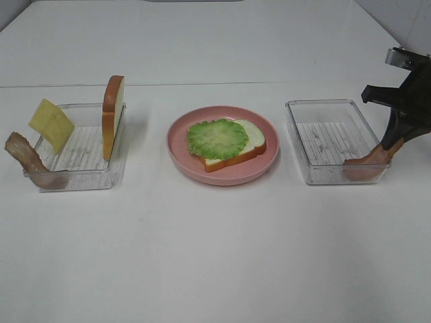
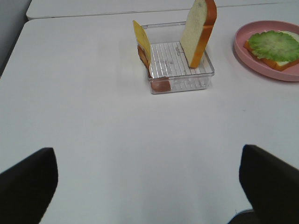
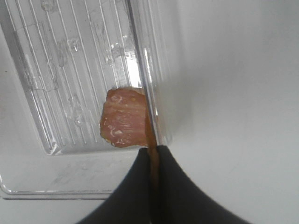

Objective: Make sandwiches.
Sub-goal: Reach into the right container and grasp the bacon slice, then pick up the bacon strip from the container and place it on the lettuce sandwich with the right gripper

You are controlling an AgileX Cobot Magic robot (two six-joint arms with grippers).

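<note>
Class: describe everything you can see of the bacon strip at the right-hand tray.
The bacon strip is a reddish-brown, pale-streaked toy that looks like soft plastic. One end lies in the near right corner of the clear tray. The rest bends up over the tray wall and is pinched edge-on in the shut right claw.

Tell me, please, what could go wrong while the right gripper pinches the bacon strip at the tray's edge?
1. The right gripper holds the bacon strip only by its end, so it may slip out.
2. The strip crosses the wall of the right tray and could catch it, dragging the tray along.
3. The lettuce lies loose on the bread slice, so setting bacon down might shift it.
</note>
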